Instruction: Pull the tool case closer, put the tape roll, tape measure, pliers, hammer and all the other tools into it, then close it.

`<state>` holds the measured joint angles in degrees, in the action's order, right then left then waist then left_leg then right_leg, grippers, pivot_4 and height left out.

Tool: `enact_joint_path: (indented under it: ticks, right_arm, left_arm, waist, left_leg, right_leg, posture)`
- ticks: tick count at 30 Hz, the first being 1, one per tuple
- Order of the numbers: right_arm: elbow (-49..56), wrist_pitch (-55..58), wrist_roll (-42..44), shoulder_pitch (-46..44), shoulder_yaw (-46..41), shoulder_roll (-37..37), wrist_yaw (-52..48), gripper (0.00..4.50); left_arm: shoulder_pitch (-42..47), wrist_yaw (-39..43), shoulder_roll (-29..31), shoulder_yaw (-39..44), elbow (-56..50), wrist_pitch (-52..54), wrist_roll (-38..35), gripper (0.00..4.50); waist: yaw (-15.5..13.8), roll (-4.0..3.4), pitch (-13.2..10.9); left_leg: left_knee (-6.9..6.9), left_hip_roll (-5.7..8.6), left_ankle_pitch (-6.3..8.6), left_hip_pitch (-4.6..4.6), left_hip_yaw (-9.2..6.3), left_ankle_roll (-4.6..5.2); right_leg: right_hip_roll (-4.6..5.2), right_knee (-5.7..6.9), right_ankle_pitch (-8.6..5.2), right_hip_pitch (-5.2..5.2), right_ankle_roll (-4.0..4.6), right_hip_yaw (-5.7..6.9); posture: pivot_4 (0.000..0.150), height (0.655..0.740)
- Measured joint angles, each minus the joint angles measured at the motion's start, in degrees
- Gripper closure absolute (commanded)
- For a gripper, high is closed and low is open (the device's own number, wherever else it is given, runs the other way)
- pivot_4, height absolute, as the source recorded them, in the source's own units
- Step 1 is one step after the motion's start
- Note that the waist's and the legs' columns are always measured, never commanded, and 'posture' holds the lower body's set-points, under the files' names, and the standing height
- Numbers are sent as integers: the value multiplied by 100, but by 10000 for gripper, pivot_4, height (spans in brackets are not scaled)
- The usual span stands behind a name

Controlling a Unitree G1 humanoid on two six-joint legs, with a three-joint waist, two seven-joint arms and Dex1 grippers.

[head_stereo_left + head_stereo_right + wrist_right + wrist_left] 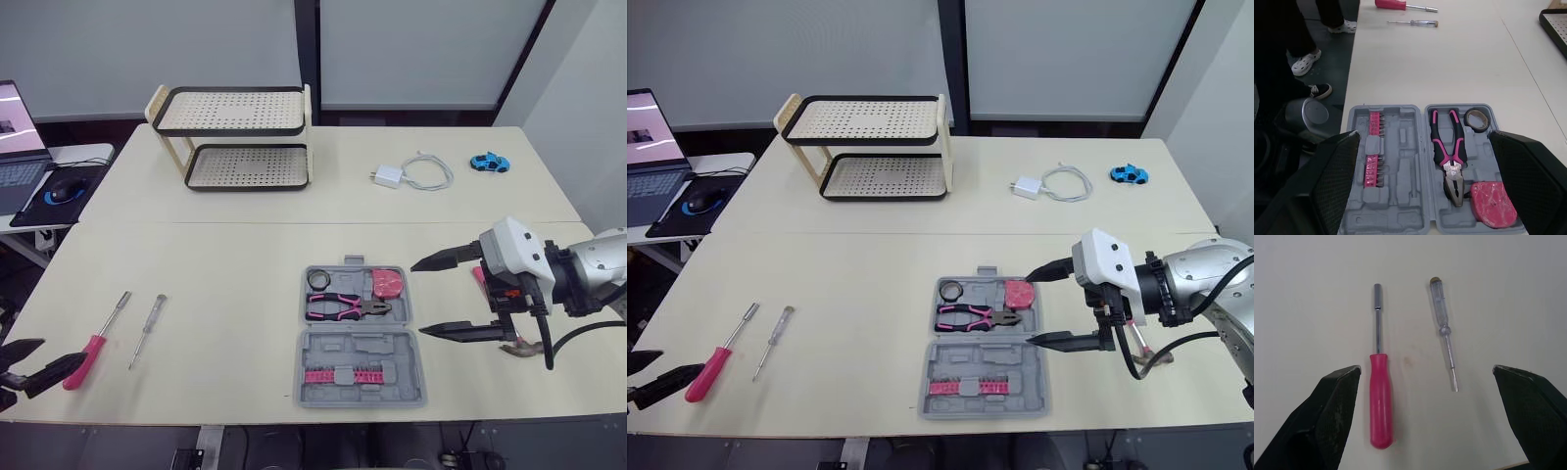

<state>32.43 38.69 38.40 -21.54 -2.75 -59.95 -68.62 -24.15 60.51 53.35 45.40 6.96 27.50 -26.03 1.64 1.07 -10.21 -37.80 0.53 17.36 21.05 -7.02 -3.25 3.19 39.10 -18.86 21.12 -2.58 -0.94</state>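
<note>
The grey moulded-plastic case (358,345) lies open near the table's (225,255) 6 o'clock edge. It holds pink-handled pliers (345,306), a tape roll (317,279) and a round pink tape measure (388,284). At its 3 o'clock the right gripper (419,300) gapes wide, empty. At 9 o'clock the left gripper (1425,374), equally wide and empty, faces two slim screwdrivers (1380,401).

An office: laptop (18,147) and mouse (61,189) on a side desk (86,154).
</note>
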Motion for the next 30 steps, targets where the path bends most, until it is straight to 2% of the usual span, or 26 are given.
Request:
enact_joint_path:
  ticks: [5,10,24,30]
  right_arm:
    - [15,0,-7,25,0,0,63,197]
    - [95,-4,-90,-47,168,9,188,197]
    - [234,64,-123,-225,462,192,398,197]
    - [240,100,-122,-287,514,194,395,197]
  left_arm:
    - [99,-113,-85,-33,-250,110,-43,0]
    - [578,-395,-125,-508,-239,249,-9,0]
    - [1533,-2200,-1256,-1855,-426,612,510,0]
    - [1960,-2549,-1385,-2154,-194,761,626,0]
  waist:
    - [4,0,0]
    - [-3,-2,0]
    - [1,1,2]
    - [5,1,2]
  left_leg:
    - [1,-3,0,-1,0,0]
    - [-1,-1,0,-1,0,0]
    - [-4,1,1,0,1,-1]
    - [-4,0,0,0,0,-2]
  right_leg:
    - [-3,1,1,1,1,1]
    - [-4,1,2,-1,1,2]
    - [-4,2,5,0,-1,2]
    - [-5,3,5,1,0,3]
  posture:
    - [1500,7400]
    - [1500,7400]
    - [1500,7400]
    - [1500,7400]
